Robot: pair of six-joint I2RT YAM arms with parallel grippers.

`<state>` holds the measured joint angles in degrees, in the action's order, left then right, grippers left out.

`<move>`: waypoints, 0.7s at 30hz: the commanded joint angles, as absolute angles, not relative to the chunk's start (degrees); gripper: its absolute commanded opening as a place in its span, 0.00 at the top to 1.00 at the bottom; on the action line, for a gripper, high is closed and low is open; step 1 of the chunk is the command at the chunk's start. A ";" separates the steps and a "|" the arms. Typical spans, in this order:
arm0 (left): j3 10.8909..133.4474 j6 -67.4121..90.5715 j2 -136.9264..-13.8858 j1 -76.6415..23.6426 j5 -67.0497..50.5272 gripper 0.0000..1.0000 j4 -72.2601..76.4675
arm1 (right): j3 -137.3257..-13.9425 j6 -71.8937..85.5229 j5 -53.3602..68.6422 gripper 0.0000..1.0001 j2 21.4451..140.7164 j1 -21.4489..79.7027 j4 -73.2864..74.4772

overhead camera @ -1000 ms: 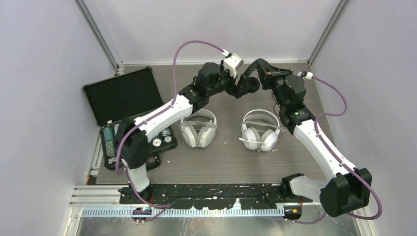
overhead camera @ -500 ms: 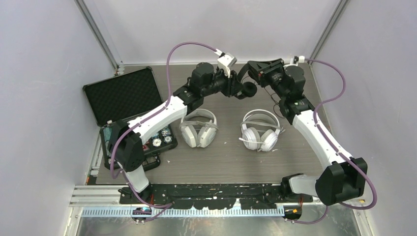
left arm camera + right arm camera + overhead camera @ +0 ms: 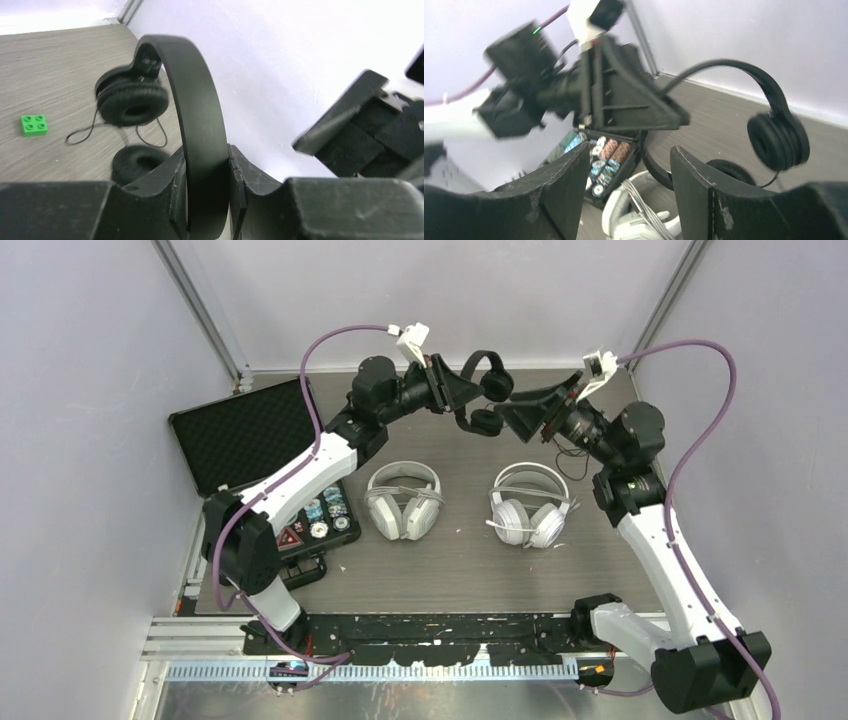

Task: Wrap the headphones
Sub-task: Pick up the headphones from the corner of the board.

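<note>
The small black headphones (image 3: 488, 380) hang in the air over the back of the table. My left gripper (image 3: 466, 392) is shut on their headband (image 3: 202, 145), which stands upright between the jaws. Both black ear cups (image 3: 132, 97) dangle past it, trailing the thin black cable (image 3: 115, 134). My right gripper (image 3: 515, 420) faces them from the right, open with nothing between its fingers (image 3: 696, 192); it sees the black headphones (image 3: 776, 135) and the left gripper (image 3: 624, 95). Two white headphones (image 3: 403, 502) (image 3: 530, 505) lie mid-table with cable bundled across them.
An open black case (image 3: 250, 435) with poker chips (image 3: 606, 157) lies at the left of the table. A small green brick (image 3: 34, 125) sits on the wood surface near the back. Grey walls close in behind and on both sides.
My left gripper closed on the black headband and lifted it up and to the left. My right gripper let go, opened wide and moved toward the front of the table.
</note>
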<state>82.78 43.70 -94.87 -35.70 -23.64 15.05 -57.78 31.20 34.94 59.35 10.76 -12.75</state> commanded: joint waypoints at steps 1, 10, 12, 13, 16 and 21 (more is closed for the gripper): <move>86.29 47.32 -91.08 -35.89 -26.39 1.00 19.37 | -54.04 12.58 51.30 0.35 55.96 10.87 -19.46; 86.59 51.85 -91.18 -35.88 -28.28 1.00 22.32 | -56.33 6.75 50.27 0.37 60.17 15.10 -14.43; 86.42 52.01 -91.30 -35.88 -28.22 1.00 22.45 | -55.90 12.43 47.64 0.40 61.89 16.79 -18.37; 86.33 52.09 -91.32 -35.87 -28.15 1.00 22.46 | -55.06 15.57 46.39 0.40 62.68 17.73 -21.47; 85.33 53.47 -91.23 -35.94 -27.64 1.00 24.69 | -52.22 21.57 40.16 0.41 64.38 20.79 -29.87; 82.78 59.05 -91.45 -35.92 -26.98 1.00 32.20 | -47.15 26.38 28.63 0.41 66.90 25.43 -43.19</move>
